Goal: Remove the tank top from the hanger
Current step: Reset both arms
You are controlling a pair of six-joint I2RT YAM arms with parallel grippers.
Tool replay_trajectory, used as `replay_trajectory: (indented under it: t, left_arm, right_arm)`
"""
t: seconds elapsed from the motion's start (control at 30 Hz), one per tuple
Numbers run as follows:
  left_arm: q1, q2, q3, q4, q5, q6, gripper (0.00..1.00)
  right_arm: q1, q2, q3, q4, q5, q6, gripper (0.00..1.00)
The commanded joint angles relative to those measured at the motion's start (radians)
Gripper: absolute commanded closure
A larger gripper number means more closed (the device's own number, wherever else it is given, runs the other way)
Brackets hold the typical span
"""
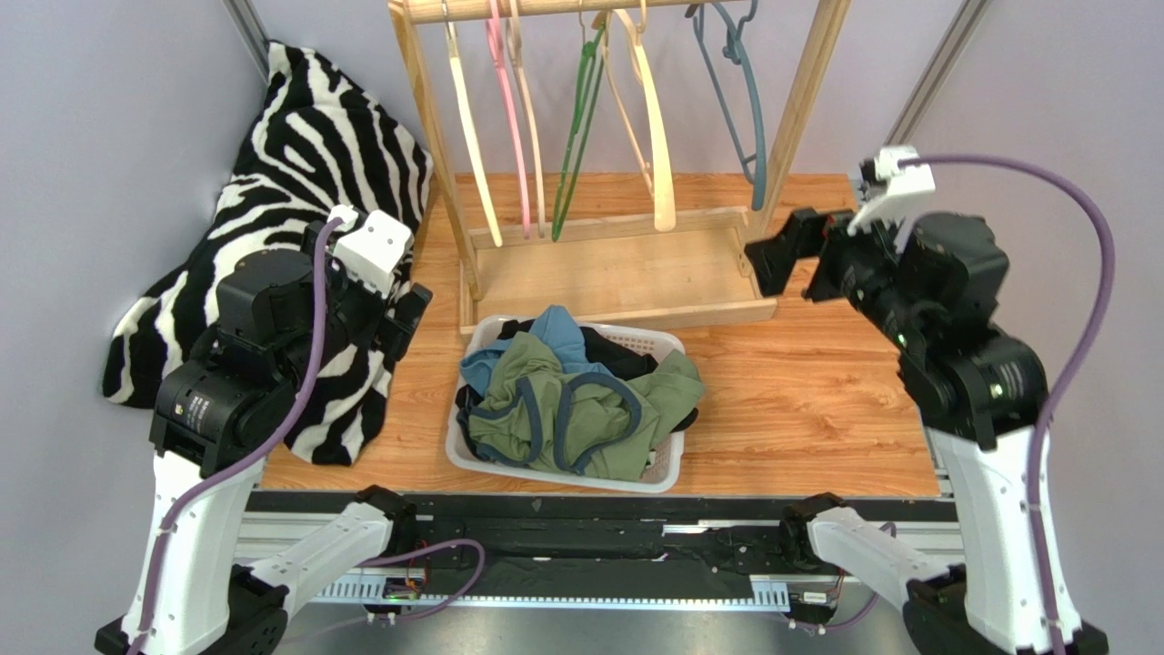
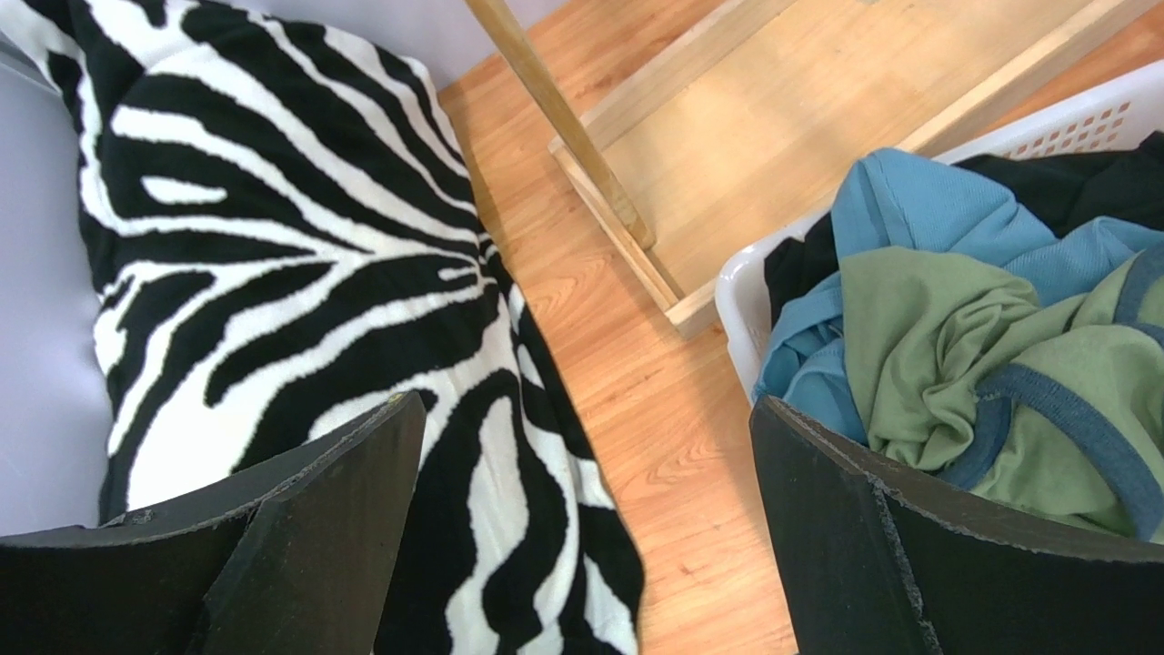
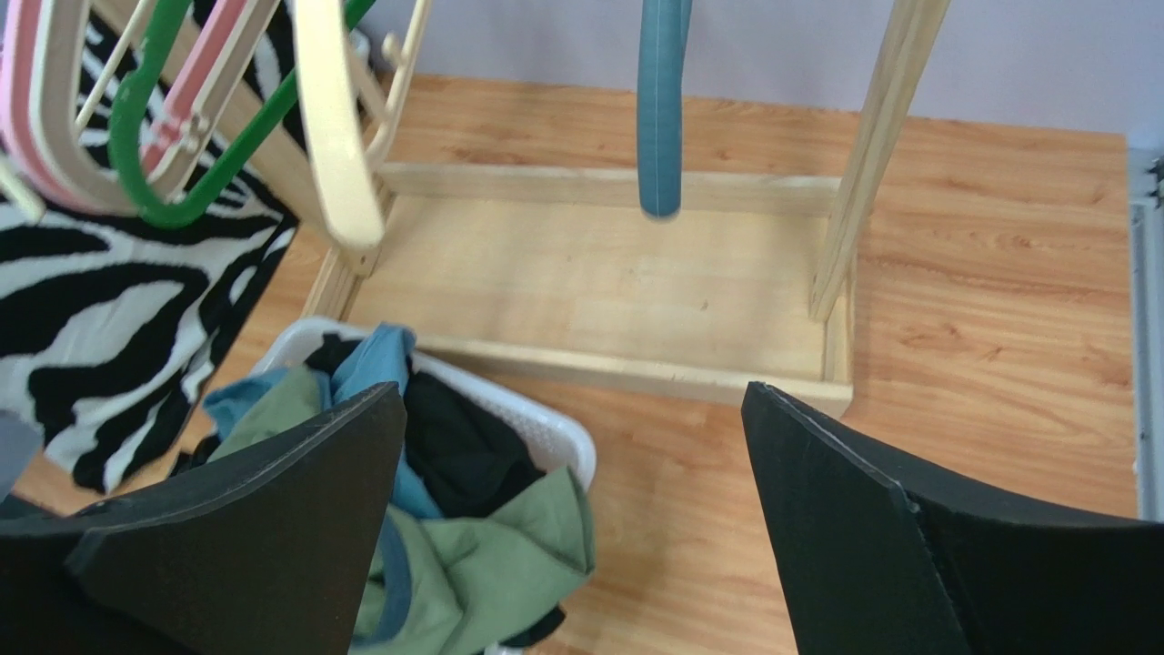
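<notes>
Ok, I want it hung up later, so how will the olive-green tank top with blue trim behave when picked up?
The olive-green tank top with blue trim lies crumpled in folds, so probably floppy, draping from one pinch. Thin cloth, likely light. It overlaps the light-blue garment in the white plastic basket, so it may drag that along.

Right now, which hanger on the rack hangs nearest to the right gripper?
The teal hanger, alone at the rail's right end; the green, pink and cream hangers hang further left of the right gripper.
</notes>
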Motion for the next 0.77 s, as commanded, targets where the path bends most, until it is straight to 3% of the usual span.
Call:
replay_trajectory:
  t: [0.0, 0.2, 0.53, 0.73]
  left_arm:
    - [0.018, -0.044, -0.055, 0.029, 0.008, -0.044, 0.02]
    - [0.024, -0.121, -0.129, 0.012, 0.041, -0.066, 0.02]
    - [0.096, -0.170, -0.143, 0.002, 0.084, -0.098, 0.02]
    - [0.183, -0.222, -0.191, 0.016, 0.201, -0.119, 0.01]
  right_arm:
    - [0.011, -0.113, -0.106, -0.057, -0.062, 0.066, 0.00]
    - [0.017, -0.240, -0.181, -0.044, -0.111, 0.075, 0.00]
    - [0.026, -0.245, -0.181, -0.077, -0.155, 0.086, 0.00]
    - [0.026, -0.222, -0.189, -0.083, -0.154, 0.077, 0.00]
